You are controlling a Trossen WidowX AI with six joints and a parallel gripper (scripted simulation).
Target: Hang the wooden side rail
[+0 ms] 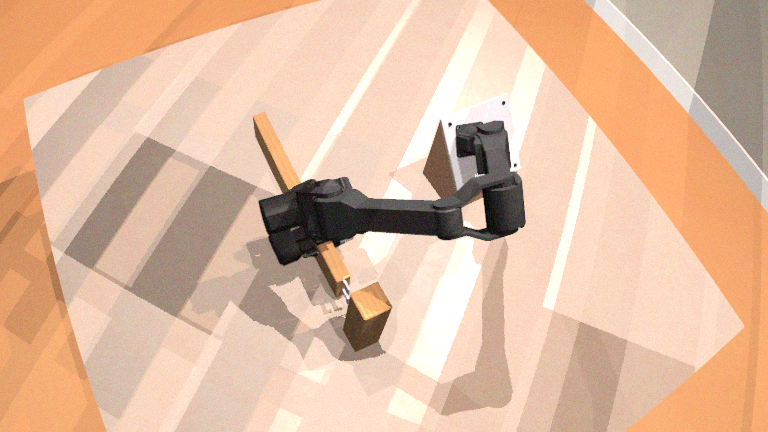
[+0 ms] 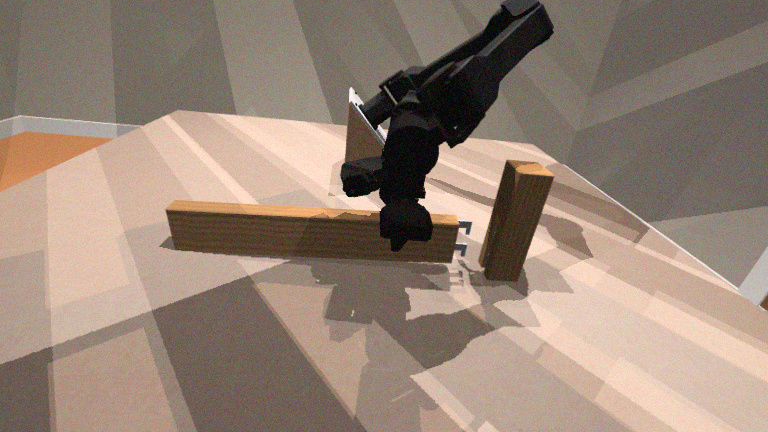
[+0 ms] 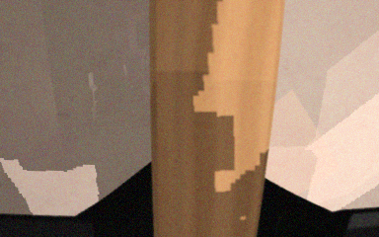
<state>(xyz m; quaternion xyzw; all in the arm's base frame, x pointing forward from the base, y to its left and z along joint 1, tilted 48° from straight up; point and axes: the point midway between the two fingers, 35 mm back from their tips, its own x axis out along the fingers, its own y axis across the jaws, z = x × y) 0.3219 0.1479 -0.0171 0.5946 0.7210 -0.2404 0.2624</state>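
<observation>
Top view first: one robot arm reaches over one table from a single white mounting plate, fixed to a slanted block nearer the table's right edge than its left. Its one gripper is clamped on one wooden rail — closer to the hooked end than to the far end, which points toward the table's upper-left edge. Two steel hooks stick out of the rail's end, one above the other, facing one upright wooden post. In the exterior view they stop short of it — a gap shows between. The two pins inside the slot are hidden, so I cannot count them.
</observation>
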